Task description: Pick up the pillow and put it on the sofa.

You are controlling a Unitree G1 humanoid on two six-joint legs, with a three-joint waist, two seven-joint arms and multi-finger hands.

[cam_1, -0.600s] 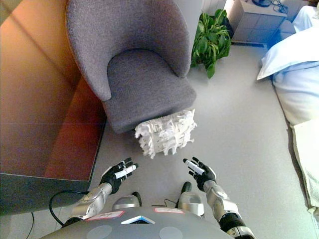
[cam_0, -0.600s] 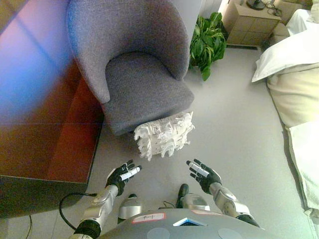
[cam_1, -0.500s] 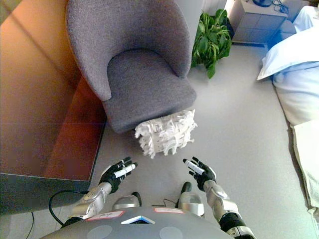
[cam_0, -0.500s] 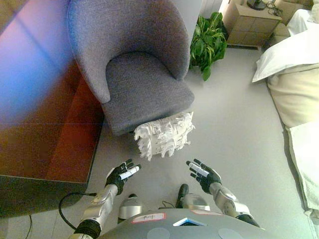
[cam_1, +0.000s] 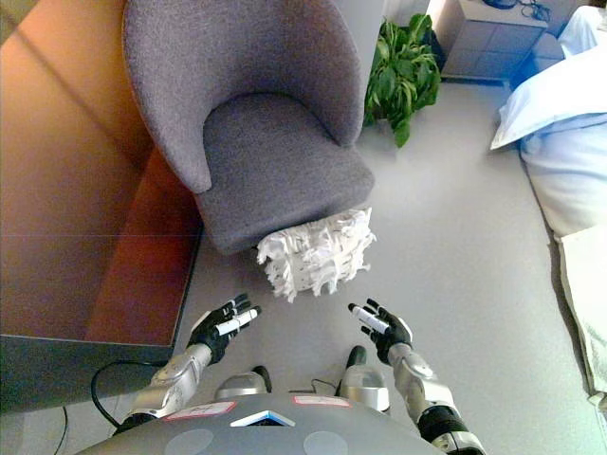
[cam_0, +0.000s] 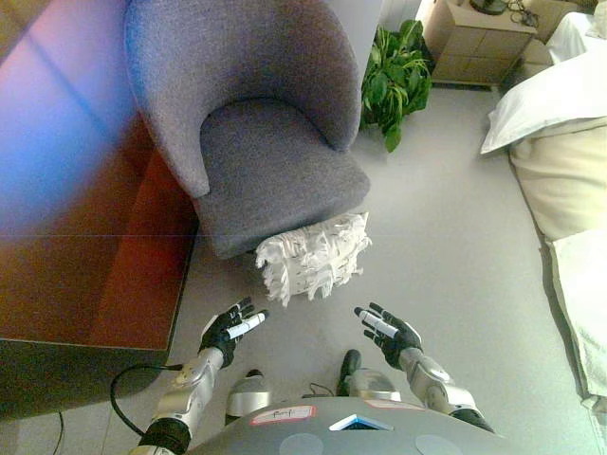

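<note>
A white shaggy pillow [cam_0: 312, 257] lies on the grey floor, leaning against the front of a grey upholstered armchair [cam_0: 266, 161]. Its seat holds nothing. My left hand [cam_0: 230, 328] hovers below and left of the pillow, fingers spread open and holding nothing. My right hand [cam_0: 386, 331] hovers below and right of the pillow, also open with nothing in it. Both hands are a short way off the pillow and do not touch it.
A dark wooden table [cam_0: 85, 237] runs along the left, close to the armchair. A green potted plant [cam_0: 394, 81] stands behind the chair. A bed with white pillows [cam_0: 560, 142] fills the right side, and a wooden nightstand [cam_0: 474, 38] is at the back.
My left hand has barely moved. The right hand and the pillow have stayed where they were.
</note>
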